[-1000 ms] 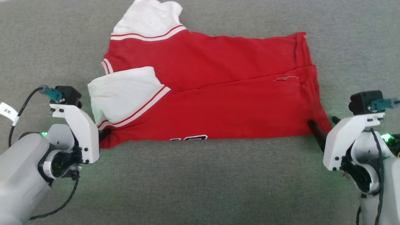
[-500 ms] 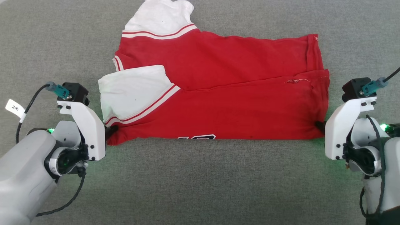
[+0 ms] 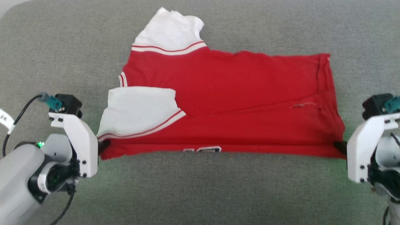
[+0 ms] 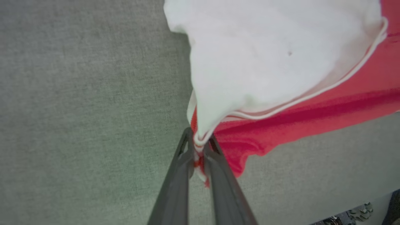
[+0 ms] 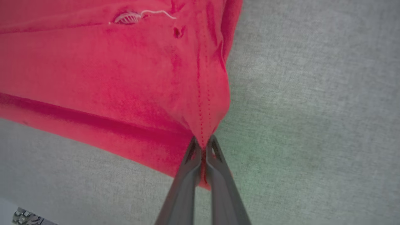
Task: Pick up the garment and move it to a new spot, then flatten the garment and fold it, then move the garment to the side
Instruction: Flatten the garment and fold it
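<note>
Garment (image 3: pixel 237 93): red body; white sleeves; striped trim

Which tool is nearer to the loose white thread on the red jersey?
Right. The right tool grips the jersey hem corner near the thread; the left tool grips the opposite corner, by the white sleeve.

A grey, felt-like tabletop (image 3: pixel 200 193) is stretching across the head view, its rounded far-left corner showing against a paler ground. The garment (image 3: pixel 237 93), a red shirt, is lying directly on it, folded lengthwise and running from left to right. Its white far sleeve (image 3: pixel 170 29) is pointing away across the cloth, its white near sleeve (image 3: pixel 140 109) is lying folded over the red body, and a strip of black, white-outlined print (image 3: pixel 202 150) is peeking out along the near edge.
</note>
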Controlling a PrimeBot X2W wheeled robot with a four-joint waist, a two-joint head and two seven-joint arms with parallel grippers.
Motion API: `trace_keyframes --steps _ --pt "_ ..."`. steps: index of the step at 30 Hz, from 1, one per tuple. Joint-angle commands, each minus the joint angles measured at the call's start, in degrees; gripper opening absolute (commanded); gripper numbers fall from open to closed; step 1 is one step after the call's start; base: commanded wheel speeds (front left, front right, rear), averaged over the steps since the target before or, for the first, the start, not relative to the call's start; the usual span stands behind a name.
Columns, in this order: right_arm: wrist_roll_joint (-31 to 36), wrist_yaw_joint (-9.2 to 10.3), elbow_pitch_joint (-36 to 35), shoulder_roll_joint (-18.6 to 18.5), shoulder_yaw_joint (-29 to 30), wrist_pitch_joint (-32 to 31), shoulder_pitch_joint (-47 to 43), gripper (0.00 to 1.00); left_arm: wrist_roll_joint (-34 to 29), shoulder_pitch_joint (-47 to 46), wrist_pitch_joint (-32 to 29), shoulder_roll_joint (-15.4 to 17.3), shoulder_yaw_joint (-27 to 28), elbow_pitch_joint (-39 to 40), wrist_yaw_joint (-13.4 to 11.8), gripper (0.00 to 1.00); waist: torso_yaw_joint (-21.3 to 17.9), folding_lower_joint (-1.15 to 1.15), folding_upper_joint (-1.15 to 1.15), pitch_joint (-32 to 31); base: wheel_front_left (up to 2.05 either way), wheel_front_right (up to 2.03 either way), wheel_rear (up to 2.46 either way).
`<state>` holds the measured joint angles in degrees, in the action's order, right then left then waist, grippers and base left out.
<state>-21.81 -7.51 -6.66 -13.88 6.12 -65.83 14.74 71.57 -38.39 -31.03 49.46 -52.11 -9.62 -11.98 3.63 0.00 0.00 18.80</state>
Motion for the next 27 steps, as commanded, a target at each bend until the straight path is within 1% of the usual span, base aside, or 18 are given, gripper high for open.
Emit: trace_keyframes --steps 1,5,7,9,12,13,14,15,16,17,18,19,21,23,27 --pt "0.02 0.05 -1.66 -0.51 1.09 -1.53 -1.77 0.0 0.55 1.6 -0.55 1.72 0.34 1.85 -1.76 0.0 0.19 0.0 0.0 -0.06 0.0 0.0 0.0" --pt "-0.25 0.04 -5.76 0.47 3.01 -5.31 -4.99 0.0 1.92 4.76 -1.21 4.38 0.71 7.83 -6.01 0.0 0.44 0.0 0.0 -0.02 0.0 0.0 0.0" --pt "0.15 0.04 -7.29 0.92 3.55 -6.27 -6.34 0.0 2.36 6.22 -0.99 5.07 0.53 10.17 -7.49 0.0 0.54 0.0 0.0 0.08 0.0 0.0 0.0" --pt "0.18 0.04 -7.53 1.87 3.75 -6.15 -7.7 0.0 2.71 7.54 -0.65 5.01 0.13 11.59 -8.09 0.0 0.66 0.0 0.0 0.2 0.0 0.0 0.0" --pt "0.2 0.04 -6.8 2.64 3.42 -5.28 -8.36 0.0 2.63 8.37 -0.36 4.5 -0.28 11.58 -8.21 0.0 0.69 0.0 0.0 0.26 0.0 0.0 0.0" --pt "0.38 0.04 -6.14 3.05 3.26 -4.61 -8.44 0.0 2.97 8.61 -0.15 3.87 -0.39 11.08 -8.14 0.0 0.65 0.0 0.0 0.27 0.0 0.0 0.0" --pt "1.24 0.04 -5.47 2.77 2.84 -3.76 -8.58 0.0 3.1 8.84 -0.12 3.34 -0.55 10.41 -8.08 0.12 0.64 0.0 0.0 0.3 0.0 0.0 0.0" --pt "1.64 0.04 -4.32 2.72 2.43 -2.84 -8.62 0.04 2.91 8.9 -0.41 2.92 -0.98 9.5 -7.8 0.27 0.64 0.0 0.0 0.26 0.0 0.0 0.0" --pt "1.91 0.04 -3.13 3.18 2.2 -1.99 -8.46 0.13 2.58 8.81 -0.84 2.58 -1.44 8.54 -7.69 0.42 0.56 0.0 0.0 0.22 0.0 0.0 0.0" --pt "2.23 0.04 -2.27 3.12 1.64 -0.94 -8.01 0.22 2.31 8.51 -1.24 2.09 -1.93 7.65 -7.2 0.61 0.46 0.0 0.0 0.18 0.0 0.0 0.0" --pt "2.18 0.04 -1.39 3.1 1.01 0.04 -7.7 0.58 2.25 8.06 -1.08 1.51 -2.0 6.88 -6.72 0.95 0.36 0.0 0.0 0.12 0.0 0.0 0.0" --pt "1.74 0.04 -0.54 3.46 0.76 1.12 -7.44 1.0 2.49 7.61 -0.79 1.11 -1.7 6.19 -6.29 1.0 0.2 0.0 0.0 0.04 0.0 0.0 0.0" --pt "1.82 0.04 0.45 3.82 0.6 2.71 -7.04 1.0 2.27 6.77 -0.98 1.49 -1.34 5.14 -5.84 1.0 -0.26 0.0 0.0 -0.25 0.0 0.0 0.0" --pt "1.8 0.04 0.56 3.4 0.51 4.07 -6.96 1.0 2.56 5.72 -0.54 2.18 -0.27 5.23 -5.38 1.0 -0.75 0.0 0.0 -0.54 0.0 0.0 0.0" --pt "1.16 0.03 -2.18 3.51 0.16 7.69 -6.61 1.0 2.12 3.56 -0.76 4.89 1.74 7.01 -5.88 1.0 -2.3 0.0 0.0 -0.95 0.0 0.0 0.0"
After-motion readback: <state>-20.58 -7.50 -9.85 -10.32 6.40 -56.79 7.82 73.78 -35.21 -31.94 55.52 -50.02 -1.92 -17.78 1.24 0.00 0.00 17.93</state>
